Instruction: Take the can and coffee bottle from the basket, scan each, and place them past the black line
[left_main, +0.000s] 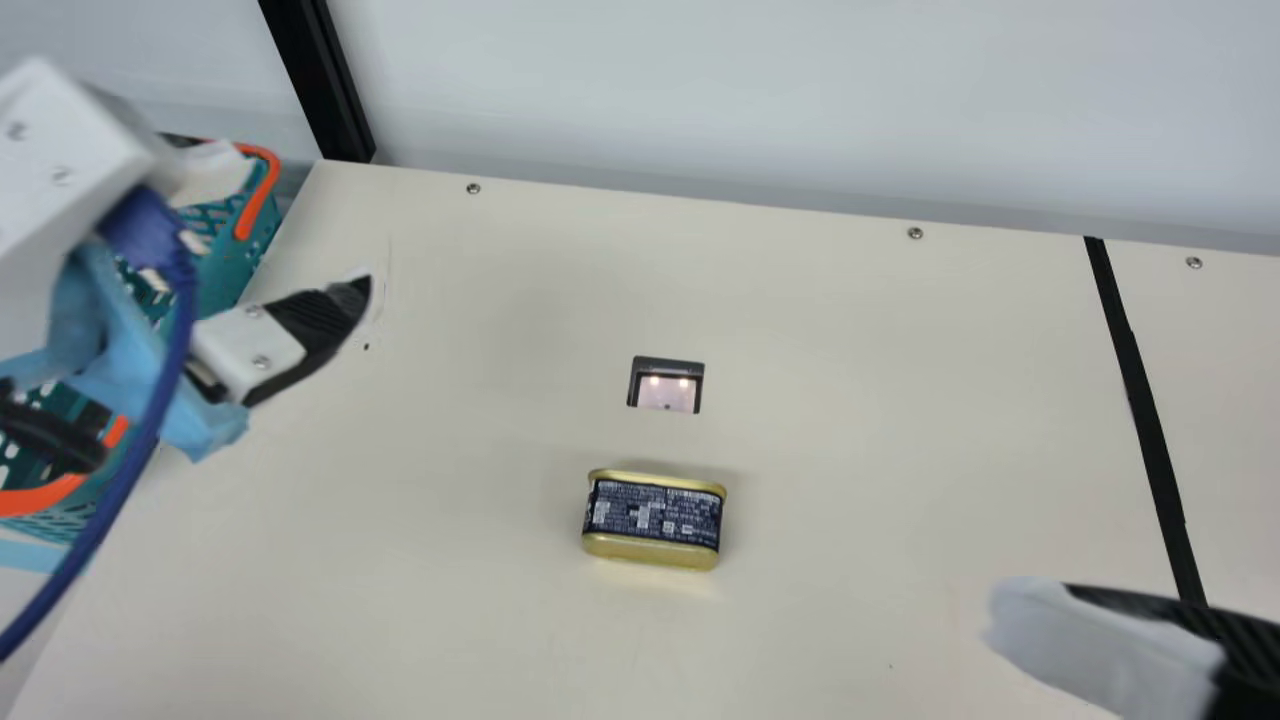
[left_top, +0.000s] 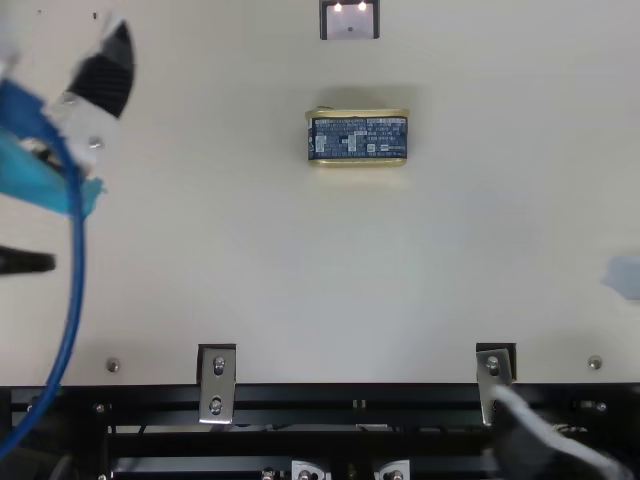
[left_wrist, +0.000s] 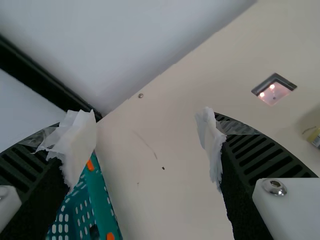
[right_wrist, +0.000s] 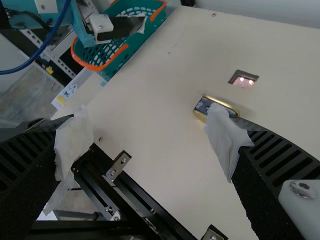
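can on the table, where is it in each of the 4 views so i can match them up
Main view: the can is in the lower middle.
Top view: upper part, slightly right of centre.
Left wrist view: right edge, just below mid-height, cut off.
Right wrist view: right of centre, partly hidden.
Shared landmark: the lit scanner window, near the can.
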